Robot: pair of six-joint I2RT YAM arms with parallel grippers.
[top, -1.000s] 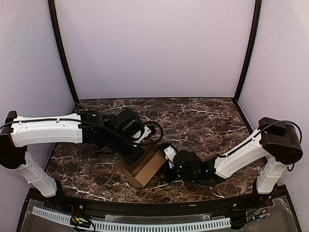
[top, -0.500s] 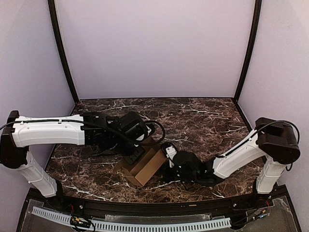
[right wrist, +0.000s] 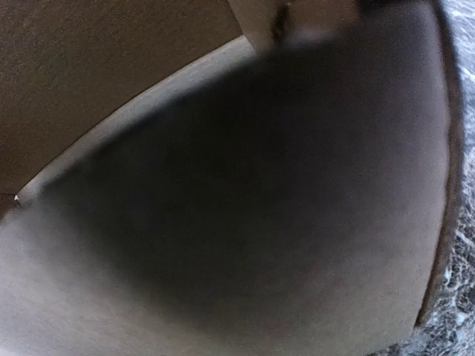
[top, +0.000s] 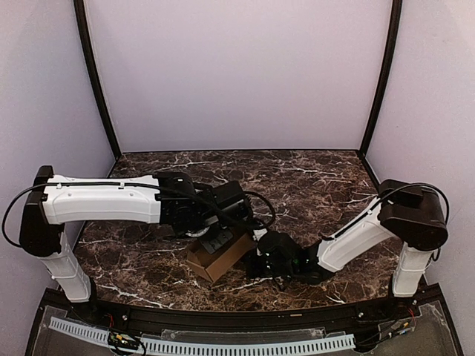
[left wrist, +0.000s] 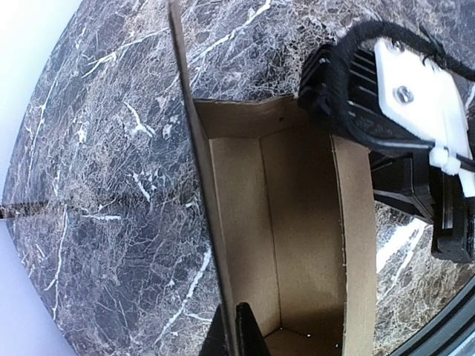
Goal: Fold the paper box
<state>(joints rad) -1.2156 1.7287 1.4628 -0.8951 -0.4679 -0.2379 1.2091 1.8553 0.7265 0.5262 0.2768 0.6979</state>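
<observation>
Top external shows paper box (top: 223, 261) on marble table (top: 319, 185), lilac walls (top: 237, 74).

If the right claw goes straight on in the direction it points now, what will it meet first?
The paper box. The right claw points left at the box's end, and the right wrist view is filled by tan cardboard very close. It may be touching it; depth is unclear.

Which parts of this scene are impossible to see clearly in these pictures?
- Right wrist view: the paper box fills the blurred, dark frame, hiding everything else.
- Top view: the left arm covers the box's far side.
- Left wrist view: the lower edge cuts off the left gripper and one end of the box.
</observation>
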